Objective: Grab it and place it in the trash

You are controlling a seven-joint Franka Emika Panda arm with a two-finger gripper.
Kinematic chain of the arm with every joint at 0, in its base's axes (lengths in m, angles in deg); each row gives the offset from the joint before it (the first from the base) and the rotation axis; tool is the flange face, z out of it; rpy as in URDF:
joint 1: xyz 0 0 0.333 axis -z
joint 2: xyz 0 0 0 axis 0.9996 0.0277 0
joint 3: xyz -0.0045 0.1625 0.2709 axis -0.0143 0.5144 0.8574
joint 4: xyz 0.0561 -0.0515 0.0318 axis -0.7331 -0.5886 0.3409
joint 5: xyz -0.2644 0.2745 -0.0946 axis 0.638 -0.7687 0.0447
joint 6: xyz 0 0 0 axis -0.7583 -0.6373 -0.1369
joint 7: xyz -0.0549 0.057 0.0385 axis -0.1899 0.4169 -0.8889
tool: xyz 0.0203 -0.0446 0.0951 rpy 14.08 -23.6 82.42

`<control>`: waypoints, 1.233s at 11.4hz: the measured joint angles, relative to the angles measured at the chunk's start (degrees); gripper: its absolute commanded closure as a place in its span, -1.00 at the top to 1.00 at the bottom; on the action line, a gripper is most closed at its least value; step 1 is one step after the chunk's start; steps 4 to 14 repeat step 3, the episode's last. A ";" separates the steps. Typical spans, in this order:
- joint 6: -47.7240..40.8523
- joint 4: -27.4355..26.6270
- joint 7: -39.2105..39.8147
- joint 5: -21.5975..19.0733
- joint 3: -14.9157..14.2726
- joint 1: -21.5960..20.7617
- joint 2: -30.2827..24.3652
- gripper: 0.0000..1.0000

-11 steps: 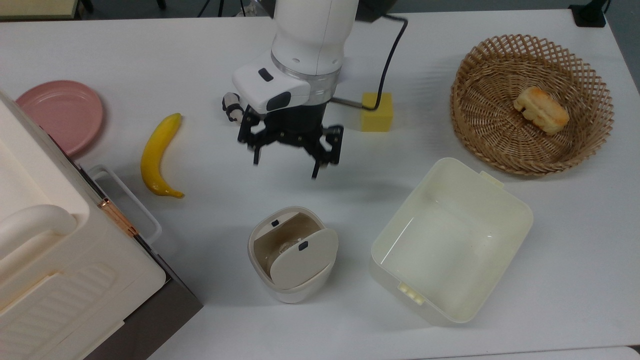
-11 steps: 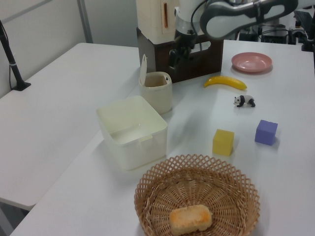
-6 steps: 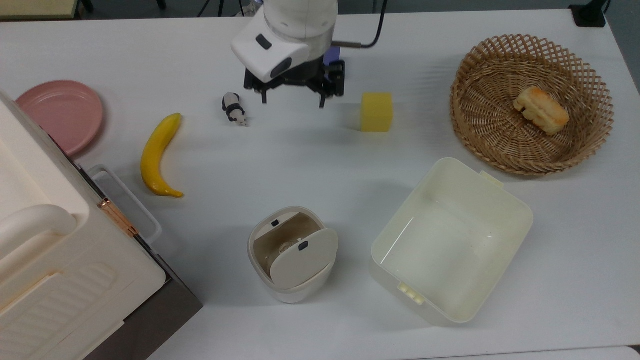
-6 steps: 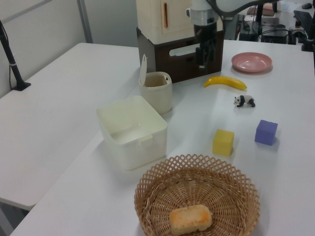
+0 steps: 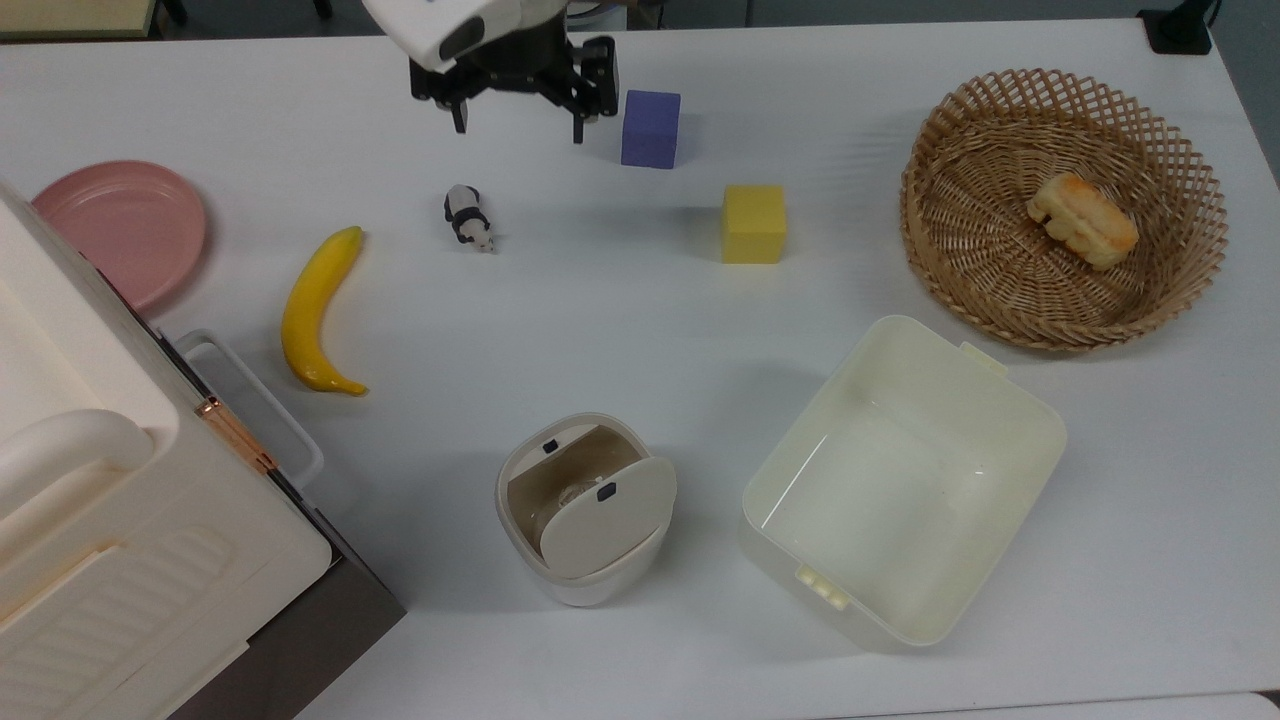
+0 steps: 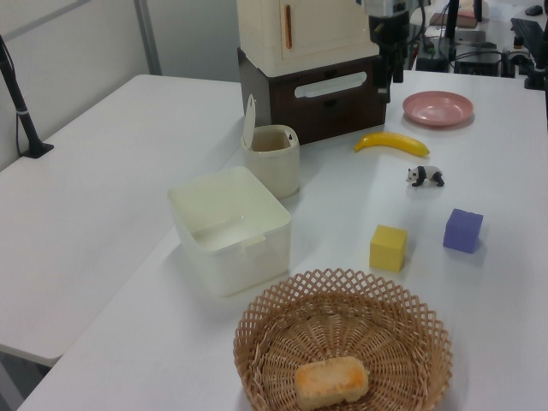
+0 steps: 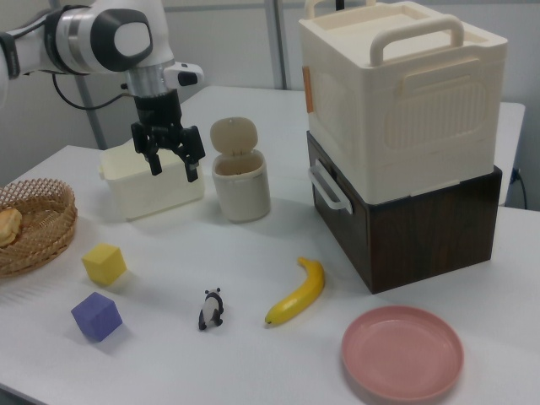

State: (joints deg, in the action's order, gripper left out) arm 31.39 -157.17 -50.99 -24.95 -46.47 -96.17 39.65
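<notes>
1. My gripper (image 5: 517, 112) hangs high above the desk (image 5: 600, 330), far from the trash (image 5: 585, 508), with its fingers spread open and empty
2. The paper wad (image 5: 572, 497) seems to lie inside the trash already, under its tilted lid
3. I judge the drop done; next I only park the arm

Banana (image 5: 318, 312), panda figurine (image 5: 467, 216), two cubes (image 5: 650, 129)

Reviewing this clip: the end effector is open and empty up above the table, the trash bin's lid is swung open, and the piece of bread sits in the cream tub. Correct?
Not quite. The bread lies in the wicker basket, not the cream tub, as the top view shows. The rest holds: the end effector is open and empty above the table, and the trash bin's lid is swung open.
</notes>
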 measured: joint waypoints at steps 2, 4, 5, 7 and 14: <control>-0.01 -0.53 0.00 -0.03 0.06 -0.05 -0.55 1.00; -0.01 -0.72 0.00 -0.03 0.06 -0.05 -0.54 1.00; -0.01 -0.72 0.00 -0.03 0.06 -0.05 -0.54 1.00; -0.01 -0.72 0.00 -0.03 0.06 -0.05 -0.54 1.00; -0.01 -0.72 0.00 -0.03 0.06 -0.05 -0.54 1.00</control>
